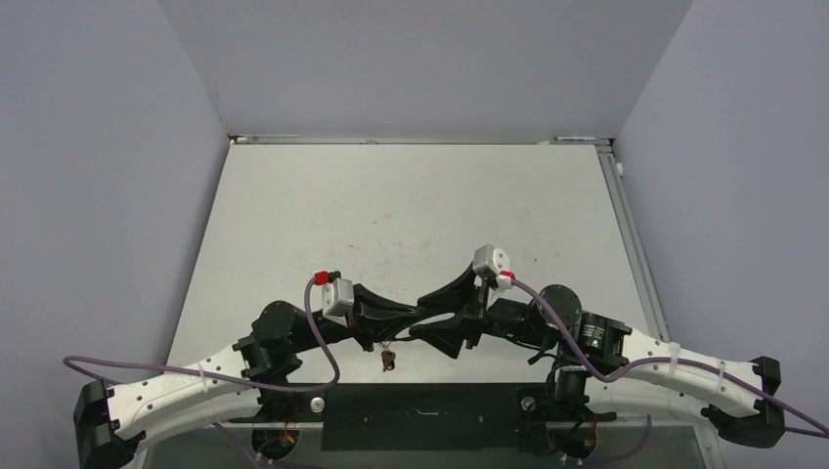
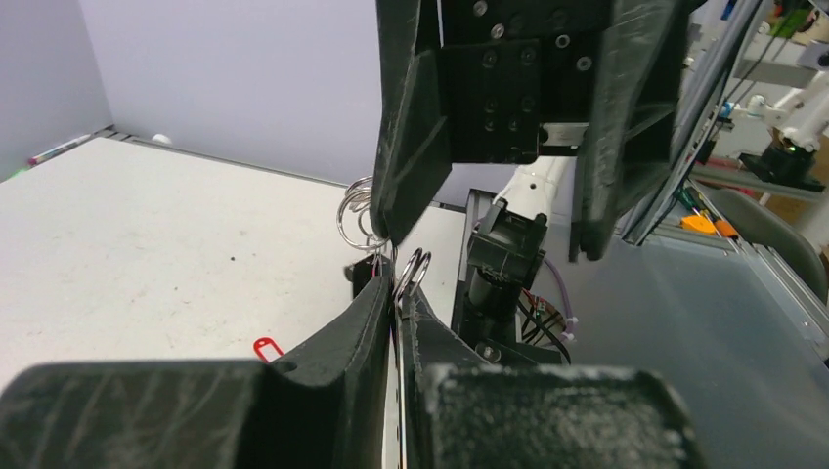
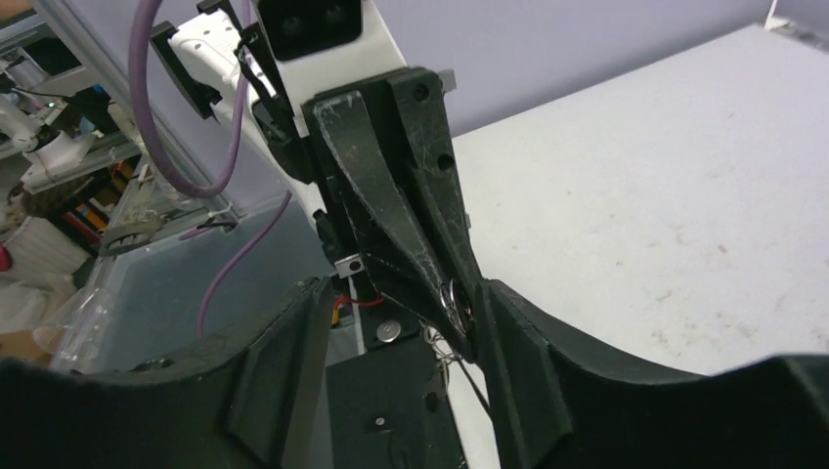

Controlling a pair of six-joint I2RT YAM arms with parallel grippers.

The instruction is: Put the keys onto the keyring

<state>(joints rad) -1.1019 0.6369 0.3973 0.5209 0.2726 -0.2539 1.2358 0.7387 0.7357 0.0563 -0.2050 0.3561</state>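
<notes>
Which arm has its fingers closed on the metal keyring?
The left gripper: its fingers pinch the keyring, while the right gripper is wide open.

Matt black plastic, grainy and scuffed: left tool (image 2: 396,293), right tool (image 3: 401,291); bright polished metal wire: keyring (image 2: 414,274); glossy plastic: red tag (image 2: 266,347); smooth matt white, faintly speckled: desk (image 1: 411,205); smooth purple sheath: cable (image 3: 143,59).
</notes>
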